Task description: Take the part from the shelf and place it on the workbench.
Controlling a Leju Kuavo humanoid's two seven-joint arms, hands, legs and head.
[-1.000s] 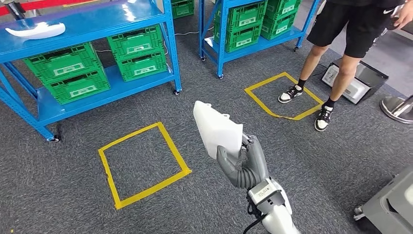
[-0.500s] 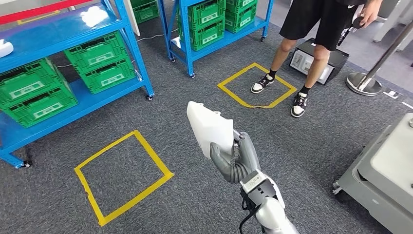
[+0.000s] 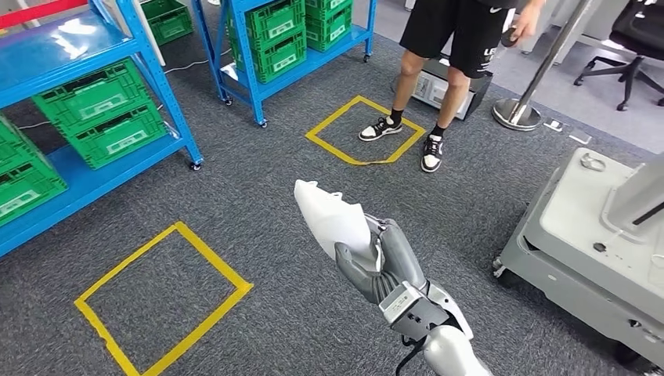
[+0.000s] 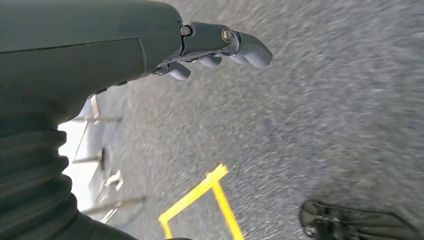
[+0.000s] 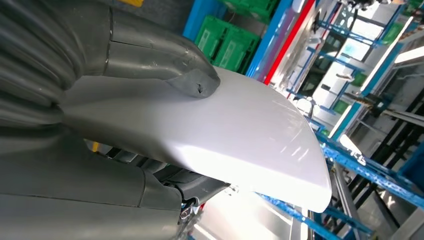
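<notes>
Right hand (image 3: pixel 381 265) grips white part (image 3: pixel 333 217), raised forward.

The person (image 3: pixel 454 47) at the top of the head view was cut off above the waist by the frame edge. The white part (image 3: pixel 335 219) covered little of the right hand's (image 3: pixel 381 262) fingers. Left wrist view: carpet (image 4: pixel 325 100) smeared with motion blur, and a dark shape (image 4: pixel 350 225) at lower right too blurred to identify.
</notes>
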